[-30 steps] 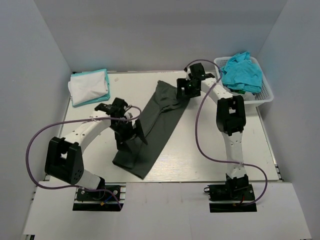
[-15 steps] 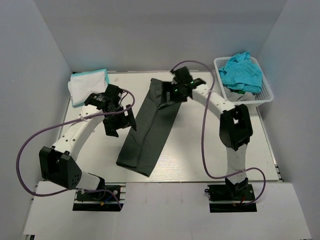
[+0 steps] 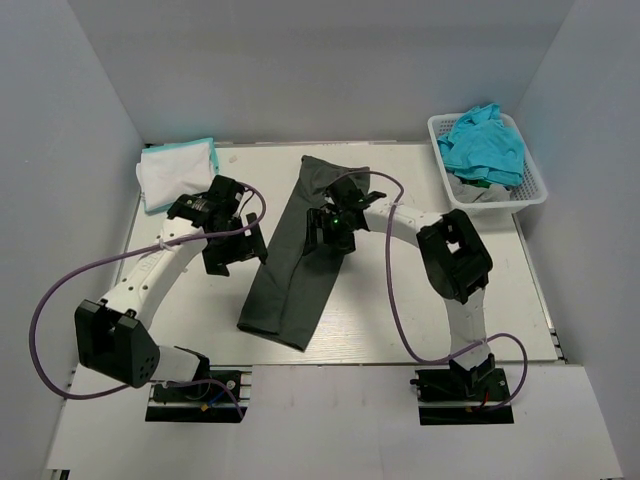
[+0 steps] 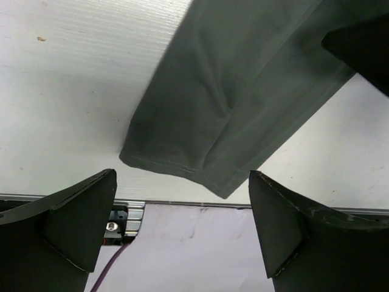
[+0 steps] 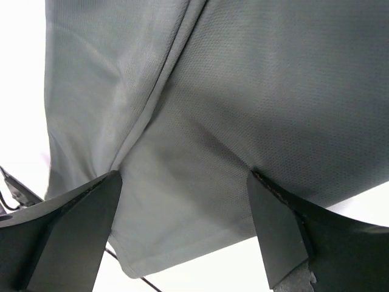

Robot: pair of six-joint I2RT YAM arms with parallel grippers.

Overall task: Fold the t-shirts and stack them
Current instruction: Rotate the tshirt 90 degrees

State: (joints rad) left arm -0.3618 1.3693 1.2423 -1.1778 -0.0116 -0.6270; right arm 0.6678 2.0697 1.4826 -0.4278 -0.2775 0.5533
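A dark charcoal grey t-shirt lies folded into a long strip, slanting from the table's back middle to the front. It also shows in the left wrist view and the right wrist view. My left gripper is open and empty just left of the strip. My right gripper is open over the strip's upper half, with the cloth under its jaws. A folded white t-shirt lies on a turquoise one at the back left. A crumpled turquoise t-shirt fills the basket.
A white lattice basket stands at the back right, with light grey cloth under the turquoise shirt. White walls close in the table on the left, back and right. The table's front edge is near the strip's lower end.
The left gripper stayed open and moved left. The right gripper moved forward and left from the shirt's top edge to above its upper half. The shirt now lies flat and narrow.
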